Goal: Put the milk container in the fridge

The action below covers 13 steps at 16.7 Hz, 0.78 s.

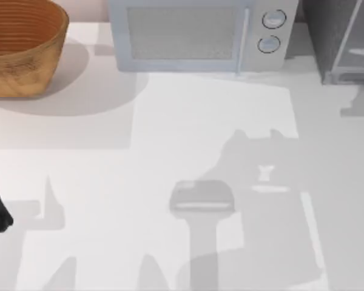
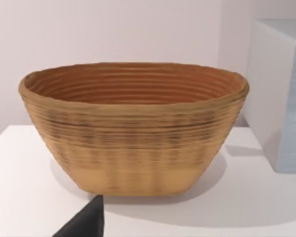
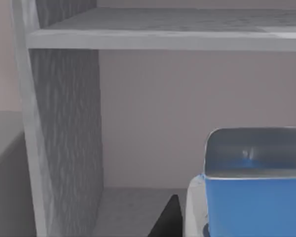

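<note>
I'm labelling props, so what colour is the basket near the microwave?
The basket is tan-brown wicker with a ridged, darker orange-brown inside, clearest in the left wrist view.

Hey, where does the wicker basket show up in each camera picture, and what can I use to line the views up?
Top view: the basket sits at the table's far left corner, cut by the picture's edge.
Left wrist view: the basket stands centred and close on the white table.
Right wrist view: not in it; the fridge interior and the milk container show instead.
Shared landmark: the microwave, whose pale side stands beside the basket.
</note>
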{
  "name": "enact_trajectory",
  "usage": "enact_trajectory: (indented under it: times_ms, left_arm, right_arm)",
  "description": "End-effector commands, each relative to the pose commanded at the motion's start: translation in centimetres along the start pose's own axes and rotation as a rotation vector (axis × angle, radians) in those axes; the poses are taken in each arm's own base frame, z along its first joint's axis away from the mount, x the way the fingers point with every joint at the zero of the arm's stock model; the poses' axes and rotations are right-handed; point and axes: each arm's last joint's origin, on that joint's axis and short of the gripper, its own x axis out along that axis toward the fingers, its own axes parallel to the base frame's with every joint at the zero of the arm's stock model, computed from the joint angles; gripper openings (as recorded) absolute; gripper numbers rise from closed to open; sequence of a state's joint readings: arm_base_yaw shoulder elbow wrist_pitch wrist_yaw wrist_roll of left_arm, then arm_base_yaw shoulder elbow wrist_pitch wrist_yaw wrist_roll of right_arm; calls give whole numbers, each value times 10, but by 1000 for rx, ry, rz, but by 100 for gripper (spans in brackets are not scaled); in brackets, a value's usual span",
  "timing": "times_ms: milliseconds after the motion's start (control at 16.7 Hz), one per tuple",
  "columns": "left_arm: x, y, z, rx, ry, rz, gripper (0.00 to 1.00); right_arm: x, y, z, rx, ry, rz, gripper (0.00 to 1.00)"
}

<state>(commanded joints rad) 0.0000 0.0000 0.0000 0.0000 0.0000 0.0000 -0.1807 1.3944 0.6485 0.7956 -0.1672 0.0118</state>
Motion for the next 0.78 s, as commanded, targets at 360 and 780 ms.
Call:
enact_trajectory:
  times_ms: [360,780]
  left_arm:
    - [0,0,0,0,0,0,100]
    - [0,0,0,0,0,0,100]
  right_arm:
    - [84,-39,-92,13,49,1,0]
    - [104,-55,-137,15,46,1,0]
